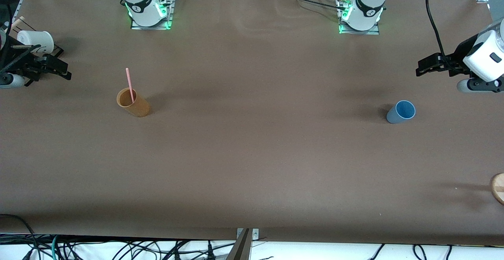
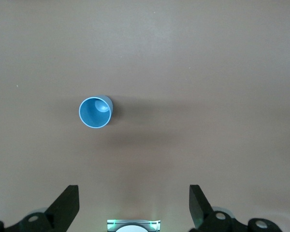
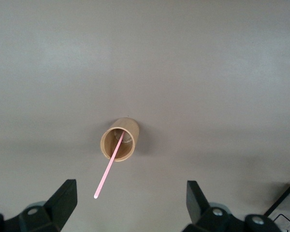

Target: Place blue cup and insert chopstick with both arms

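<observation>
The blue cup (image 1: pixel 401 112) (image 2: pixel 95 112) stands upright and empty on the brown table, toward the left arm's end. The pink chopstick (image 1: pixel 129 84) (image 3: pixel 108 170) leans inside a taller orange-brown cup (image 1: pixel 133 102) (image 3: pixel 119 139) toward the right arm's end. My left gripper (image 1: pixel 421 67) (image 2: pixel 134 199) hangs open in the air over the table's end, off to the side of the blue cup, with nothing between its fingers. Open and empty too, my right gripper (image 1: pixel 65 71) (image 3: pixel 130 198) hovers over the other end of the table, apart from the orange-brown cup.
A white cup (image 1: pixel 35 41) rests on a black stand at the right arm's end of the table. A round wooden piece (image 1: pixel 498 188) pokes in at the left arm's end, nearer the front camera than the blue cup. The brown table (image 1: pixel 252 153) stretches between the two cups.
</observation>
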Robot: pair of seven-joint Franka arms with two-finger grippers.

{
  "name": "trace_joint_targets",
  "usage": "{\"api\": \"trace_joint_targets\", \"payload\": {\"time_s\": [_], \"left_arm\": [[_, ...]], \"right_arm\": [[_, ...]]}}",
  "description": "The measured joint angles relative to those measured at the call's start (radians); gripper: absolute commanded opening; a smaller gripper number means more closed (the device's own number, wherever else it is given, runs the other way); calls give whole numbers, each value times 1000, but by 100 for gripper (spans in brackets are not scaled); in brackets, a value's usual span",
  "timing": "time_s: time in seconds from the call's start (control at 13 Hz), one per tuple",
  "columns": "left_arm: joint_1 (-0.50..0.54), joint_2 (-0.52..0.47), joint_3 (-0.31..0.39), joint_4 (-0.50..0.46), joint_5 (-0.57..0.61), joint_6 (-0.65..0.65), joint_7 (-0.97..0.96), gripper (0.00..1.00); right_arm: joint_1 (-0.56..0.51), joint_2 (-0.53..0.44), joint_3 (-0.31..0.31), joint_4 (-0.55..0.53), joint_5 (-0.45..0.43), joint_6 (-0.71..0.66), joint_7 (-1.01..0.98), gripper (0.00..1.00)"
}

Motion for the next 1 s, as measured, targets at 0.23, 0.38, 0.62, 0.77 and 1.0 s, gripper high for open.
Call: {"api": "trace_joint_targets", "payload": {"time_s": [0.23, 0.38, 0.62, 0.77, 1.0], "left_arm": [[35, 57, 1, -1, 0, 3, 5, 100], [50, 108, 1, -2, 12, 24, 35, 100], [68, 203, 2, -8, 117, 99, 158, 100], [104, 240, 3, -37, 129, 192, 238, 100], [163, 245, 6, -182, 129, 410, 283, 100]], "right_arm": [[0, 0, 0, 0, 0, 0, 0, 100], [0, 0, 0, 0, 0, 0, 0, 100], [0, 0, 0, 0, 0, 0, 0, 100], [0, 0, 0, 0, 0, 0, 0, 100], [0, 0, 0, 0, 0, 0, 0, 100]]}}
